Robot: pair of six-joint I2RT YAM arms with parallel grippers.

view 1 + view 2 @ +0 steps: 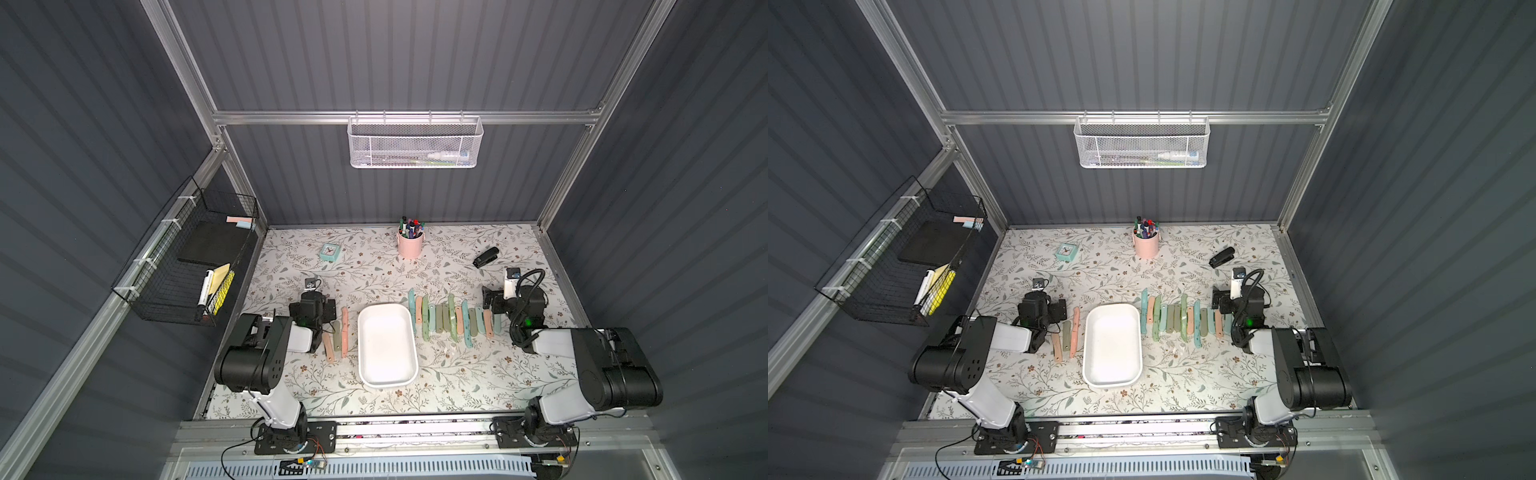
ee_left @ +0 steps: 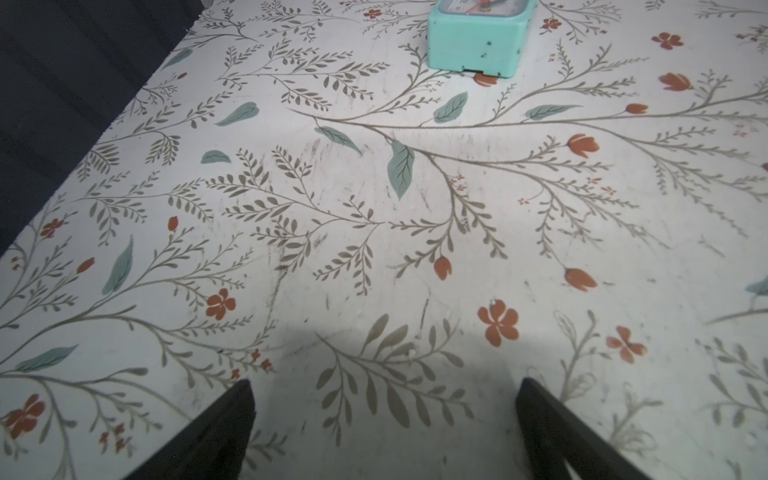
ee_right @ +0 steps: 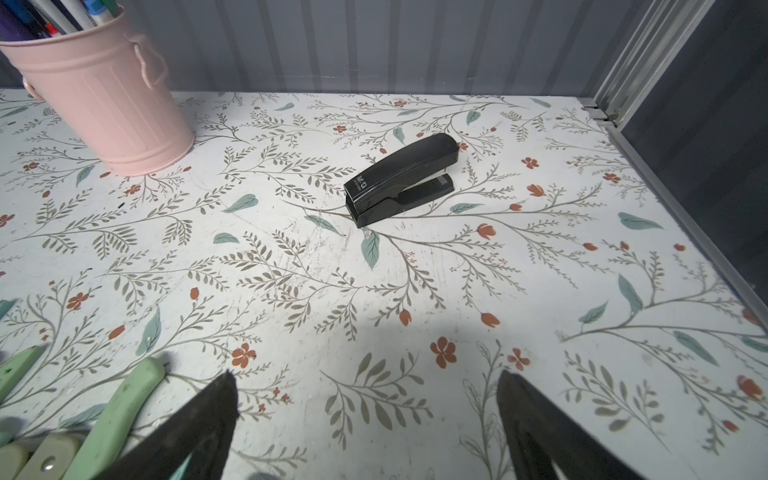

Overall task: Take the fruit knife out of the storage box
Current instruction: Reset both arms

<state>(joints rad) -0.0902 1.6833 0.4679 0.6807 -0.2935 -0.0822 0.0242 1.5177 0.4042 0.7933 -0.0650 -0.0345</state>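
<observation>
The white storage box (image 1: 387,349) (image 1: 1112,347) lies at the table's middle in both top views, and its inside shows only bare white floor. Three pastel fruit knives (image 1: 337,338) lie side by side on the table to its left. A row of several more fruit knives (image 1: 453,322) (image 3: 120,411) lies to its right. My left gripper (image 1: 312,301) (image 2: 384,415) hovers open over bare table just left of the three knives. Beside the right end of the long row, my right gripper (image 1: 505,297) (image 3: 368,411) is open, nothing between its fingers.
A mint clock (image 1: 330,252) (image 2: 478,37) stands at the back left. A pink pen cup (image 1: 410,243) (image 3: 99,95) stands at the back middle, and a black stapler (image 1: 485,257) (image 3: 401,178) lies at the back right. A black wire basket (image 1: 187,266) hangs on the left wall, a white mesh basket (image 1: 415,143) on the back wall.
</observation>
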